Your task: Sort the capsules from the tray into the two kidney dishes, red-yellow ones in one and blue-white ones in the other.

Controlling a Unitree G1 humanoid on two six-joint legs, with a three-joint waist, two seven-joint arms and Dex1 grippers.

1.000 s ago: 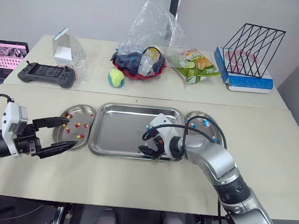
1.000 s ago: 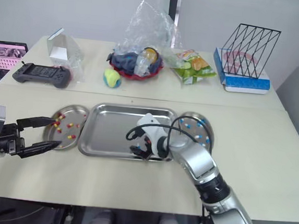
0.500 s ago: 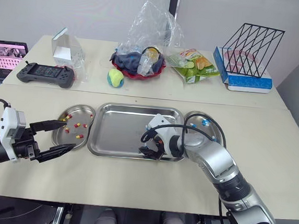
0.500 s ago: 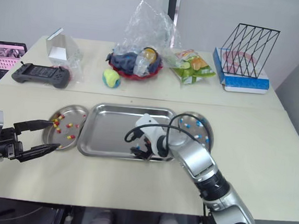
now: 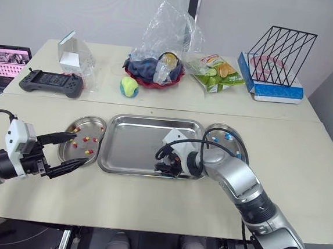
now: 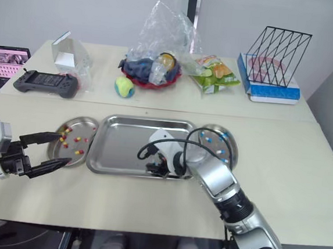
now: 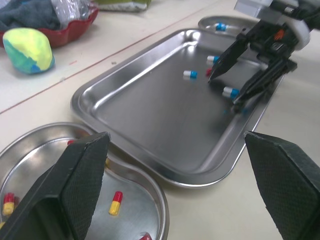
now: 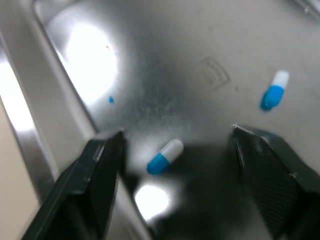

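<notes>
A steel tray (image 5: 132, 153) lies between two kidney dishes. The left dish (image 5: 69, 152) holds several red-yellow capsules (image 5: 88, 151). The right dish (image 5: 239, 148) holds blue-white capsules (image 5: 228, 137). My right gripper (image 5: 164, 167) is open, low over the tray's front right part. A blue-white capsule (image 8: 165, 156) lies between its fingers on the tray floor. Another blue-white capsule (image 8: 274, 90) lies a little further in, and a red one (image 7: 209, 72) lies beside it. My left gripper (image 5: 80, 147) is open and holds nothing, hovering at the left dish's near edge.
On the table behind are a black game controller (image 5: 50, 82), a clear box (image 5: 73, 52), a yellow-green ball (image 5: 129, 86), a red bowl with a plastic bag (image 5: 156, 71), a snack packet (image 5: 217, 73) and a wire rack on a blue box (image 5: 276, 70). A laptop (image 5: 5, 64) stands far left.
The left arm has shifted slightly by the left dish, its gripper still open. The right gripper has stayed at the same spot in the tray.
</notes>
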